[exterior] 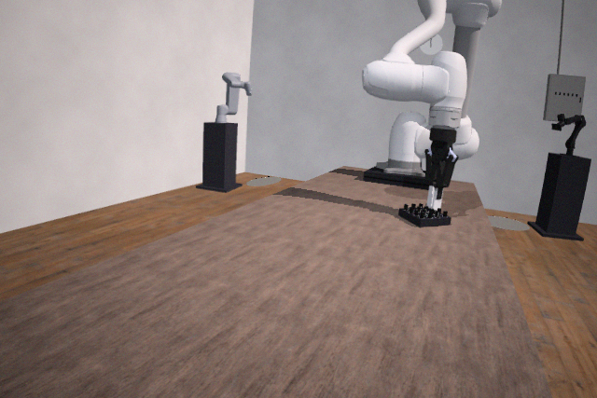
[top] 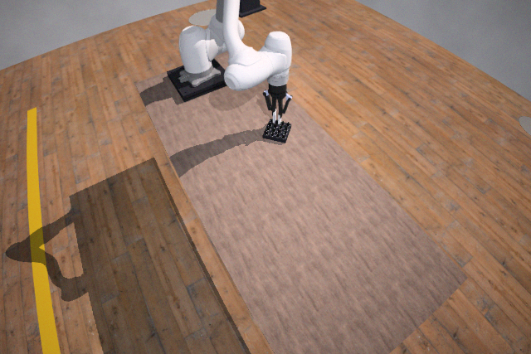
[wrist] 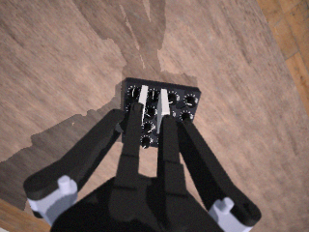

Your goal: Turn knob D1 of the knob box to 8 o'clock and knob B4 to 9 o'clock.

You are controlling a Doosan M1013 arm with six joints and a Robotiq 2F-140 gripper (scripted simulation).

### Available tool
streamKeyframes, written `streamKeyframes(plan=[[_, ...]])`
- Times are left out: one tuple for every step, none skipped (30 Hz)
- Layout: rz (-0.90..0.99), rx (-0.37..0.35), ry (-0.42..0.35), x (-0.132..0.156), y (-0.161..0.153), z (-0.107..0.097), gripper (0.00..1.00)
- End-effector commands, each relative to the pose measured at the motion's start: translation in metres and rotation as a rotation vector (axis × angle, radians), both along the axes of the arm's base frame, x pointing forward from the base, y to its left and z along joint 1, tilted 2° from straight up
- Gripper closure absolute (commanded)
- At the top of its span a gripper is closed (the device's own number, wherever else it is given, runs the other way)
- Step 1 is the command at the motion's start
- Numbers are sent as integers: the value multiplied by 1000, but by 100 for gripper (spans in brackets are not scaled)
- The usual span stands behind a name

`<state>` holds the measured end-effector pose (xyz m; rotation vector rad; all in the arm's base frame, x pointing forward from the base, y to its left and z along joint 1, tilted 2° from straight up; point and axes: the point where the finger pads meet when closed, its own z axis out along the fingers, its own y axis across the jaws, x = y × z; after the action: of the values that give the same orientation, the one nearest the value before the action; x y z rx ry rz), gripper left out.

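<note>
Lighting and picture quality: even, moderate light, distinct shadows, soft fine detail.
In the top view, the arm (top: 250, 68) throws a dark, jagged-edged shadow leftward across the table top (top: 299, 213), and a broad shadow darkens the floor (top: 428, 118) at lower left; the light appears to come from the opposite side. The exterior view shows a pale, brighter left wall (exterior: 120, 71) beside a greyer back wall (exterior: 327, 47), and bright highlights on the white arm casing. In the wrist view, small knob markings are grainy and soft, probably too coarse to read reliably; white fingertips stand out brightly.
</note>
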<state>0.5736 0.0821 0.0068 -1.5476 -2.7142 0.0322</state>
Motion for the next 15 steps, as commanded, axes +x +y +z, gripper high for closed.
streamKeyframes(plan=[[0, 0, 0, 0, 0, 0, 88], [0, 0, 0, 0, 0, 0, 88], [0, 0, 0, 0, 0, 0, 88], [0, 0, 0, 0, 0, 0, 88], [0, 0, 0, 0, 0, 0, 88], [0, 0, 0, 0, 0, 0, 88], [0, 0, 0, 0, 0, 0, 88], [0, 0, 0, 0, 0, 0, 95], [0, 0, 0, 0, 0, 0, 95], [0, 0, 0, 0, 0, 0, 95], [0, 0, 0, 0, 0, 0, 95], [0, 0, 0, 0, 0, 0, 95], [0, 0, 0, 0, 0, 0, 95], [0, 0, 0, 0, 0, 0, 95], [0, 0, 0, 0, 0, 0, 95]])
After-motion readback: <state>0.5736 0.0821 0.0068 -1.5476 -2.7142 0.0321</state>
